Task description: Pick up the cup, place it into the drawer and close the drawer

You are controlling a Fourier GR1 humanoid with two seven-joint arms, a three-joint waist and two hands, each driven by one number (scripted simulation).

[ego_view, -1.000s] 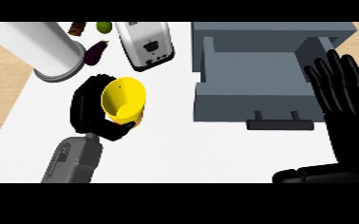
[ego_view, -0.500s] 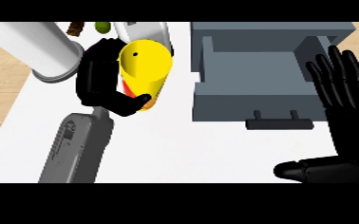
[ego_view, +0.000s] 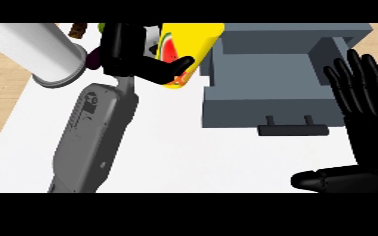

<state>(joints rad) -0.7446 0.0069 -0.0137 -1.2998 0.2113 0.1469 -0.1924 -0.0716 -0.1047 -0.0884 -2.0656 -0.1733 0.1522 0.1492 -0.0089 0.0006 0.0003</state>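
Since a moment ago the left hand [ego_view: 136,62], fingers curled round the yellow cup [ego_view: 188,50], has lifted it right, beside the open grey drawer [ego_view: 284,87]; carry it on over the left wall before lowering; right hand [ego_view: 358,97] rests spread at right

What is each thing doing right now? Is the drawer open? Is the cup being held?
Cup: yellow, lifted off the counter, held.
Left hand: curled round the cup.
Drawer: open, nothing visible inside.
Right hand: open, fingers up, resting at the right edge.
White cylinder: standing upright on the counter.
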